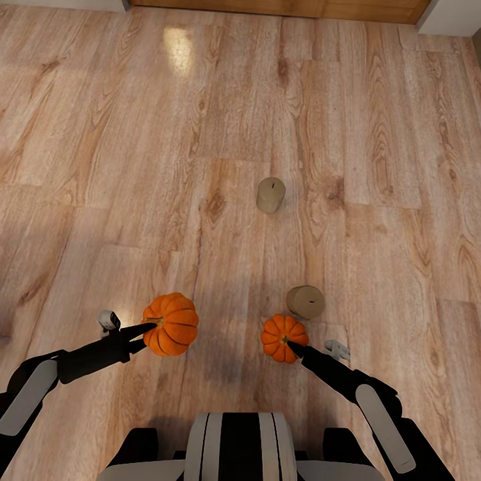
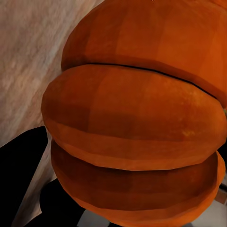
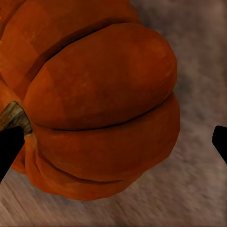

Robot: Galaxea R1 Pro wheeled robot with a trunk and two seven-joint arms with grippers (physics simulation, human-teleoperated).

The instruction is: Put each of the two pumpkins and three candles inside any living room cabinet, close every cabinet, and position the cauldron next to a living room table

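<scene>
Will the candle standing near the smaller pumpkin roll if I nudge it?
Probably not: the candle stands upright on its flat base on the smooth wood floor. Being stubby, it should look rigid. The other candle seems just as steady.

Even bright light, ceiling glare on floor [image 1: 178, 47], wrist views blurry.

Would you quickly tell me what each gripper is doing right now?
Left gripper: at the larger pumpkin; open or shut cannot be told.
Right gripper: open around the smaller pumpkin.
</scene>
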